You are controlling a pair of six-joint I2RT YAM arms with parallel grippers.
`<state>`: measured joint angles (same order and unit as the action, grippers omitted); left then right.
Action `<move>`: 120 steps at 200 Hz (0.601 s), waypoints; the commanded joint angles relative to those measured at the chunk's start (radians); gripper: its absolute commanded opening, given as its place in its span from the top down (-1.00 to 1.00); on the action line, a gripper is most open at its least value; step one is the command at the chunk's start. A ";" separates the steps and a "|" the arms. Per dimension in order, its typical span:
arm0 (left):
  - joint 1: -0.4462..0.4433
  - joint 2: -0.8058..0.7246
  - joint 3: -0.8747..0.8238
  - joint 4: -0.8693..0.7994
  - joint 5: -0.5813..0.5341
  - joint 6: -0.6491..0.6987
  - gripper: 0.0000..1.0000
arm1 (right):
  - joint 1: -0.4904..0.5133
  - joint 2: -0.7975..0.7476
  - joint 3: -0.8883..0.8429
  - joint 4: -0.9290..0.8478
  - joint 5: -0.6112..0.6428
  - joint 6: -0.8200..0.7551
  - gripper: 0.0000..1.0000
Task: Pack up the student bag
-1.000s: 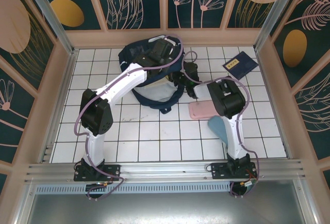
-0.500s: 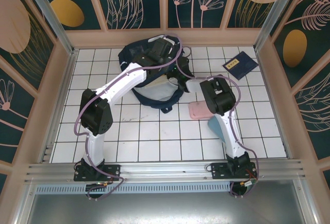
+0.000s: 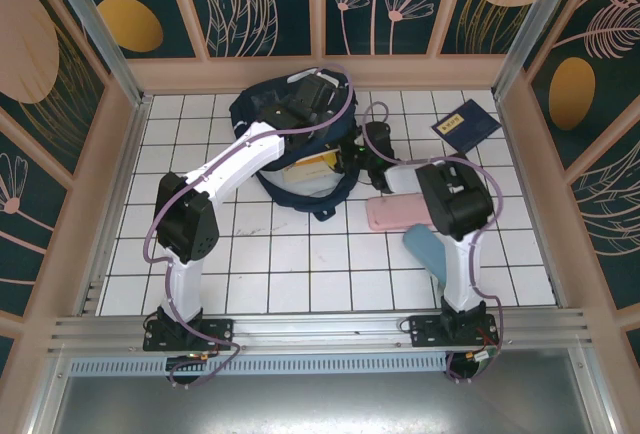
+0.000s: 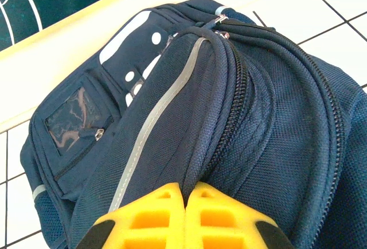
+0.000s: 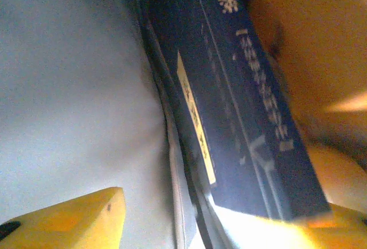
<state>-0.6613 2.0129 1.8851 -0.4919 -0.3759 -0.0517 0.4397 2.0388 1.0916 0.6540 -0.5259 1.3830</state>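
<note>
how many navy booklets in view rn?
2. One booklet lies on the table at the far right; the other booklet sits inside the student bag. More may be hidden in the bag.

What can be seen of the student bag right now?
The student bag is dark navy woven fabric with grey reflective stripes, white dots, zips and a clear window pocket. It lies far-centre on the tiled table, mouth open showing pale lining. The left gripper pinches a fold near its zip; a navy booklet sits inside.
</note>
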 commanded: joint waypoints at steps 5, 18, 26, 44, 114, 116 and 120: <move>0.003 -0.064 0.038 0.091 -0.053 -0.031 1.00 | -0.009 -0.165 -0.129 -0.106 -0.054 -0.098 -0.32; 0.005 -0.070 0.020 0.101 -0.053 -0.032 1.00 | -0.021 -0.225 -0.174 -0.183 -0.033 -0.147 -0.33; 0.005 -0.075 0.010 0.104 -0.055 -0.033 1.00 | -0.029 -0.258 -0.201 -0.199 -0.024 -0.172 -0.33; 0.006 -0.087 -0.010 0.107 -0.055 -0.032 1.00 | -0.054 -0.312 -0.230 -0.247 -0.022 -0.227 -0.34; 0.007 -0.172 -0.159 0.145 -0.064 -0.015 1.00 | -0.243 -0.400 -0.048 -0.697 0.341 -0.556 -0.22; 0.007 -0.177 -0.167 0.147 -0.063 -0.014 1.00 | -0.252 -0.398 -0.039 -0.715 0.358 -0.565 -0.22; 0.007 -0.185 -0.183 0.153 -0.058 -0.013 1.00 | -0.270 -0.392 -0.020 -0.745 0.386 -0.576 -0.23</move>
<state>-0.6613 1.9347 1.7580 -0.4408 -0.3866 -0.0540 0.2604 1.6928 0.9657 0.1188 -0.3622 0.9764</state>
